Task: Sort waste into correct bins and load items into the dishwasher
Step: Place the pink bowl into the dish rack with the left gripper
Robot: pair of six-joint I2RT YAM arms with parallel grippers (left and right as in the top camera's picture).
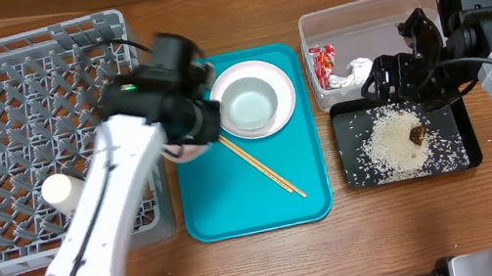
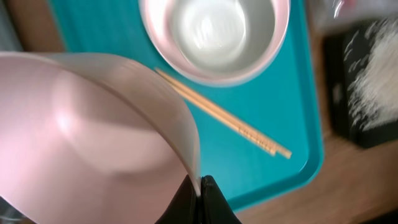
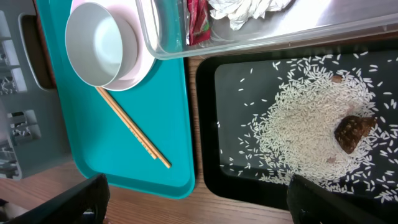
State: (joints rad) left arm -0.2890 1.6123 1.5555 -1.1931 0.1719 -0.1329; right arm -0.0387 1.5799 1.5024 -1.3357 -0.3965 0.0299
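My left gripper (image 2: 201,190) is shut on the rim of the pink bowl (image 2: 93,137) and holds it above the left edge of the teal tray (image 1: 237,209), beside the grey dish rack (image 1: 3,107). In the overhead view the gripper (image 1: 190,127) covers most of the pink bowl (image 1: 181,153). The grey-green bowl (image 1: 250,103) sits on the white plate (image 1: 283,81). Two chopsticks (image 1: 262,165) lie on the teal tray. The small white cup (image 1: 61,190) lies in the rack. My right gripper (image 3: 199,199) is open and empty above the black tray (image 3: 211,155), which holds rice (image 3: 305,124) and the brown bit (image 3: 351,132).
The clear tub (image 1: 375,13) behind the black tray holds the red wrapper (image 1: 324,64) and the white tissue (image 1: 354,71). The rack fills the table's left side. Bare wood runs along the front edge.
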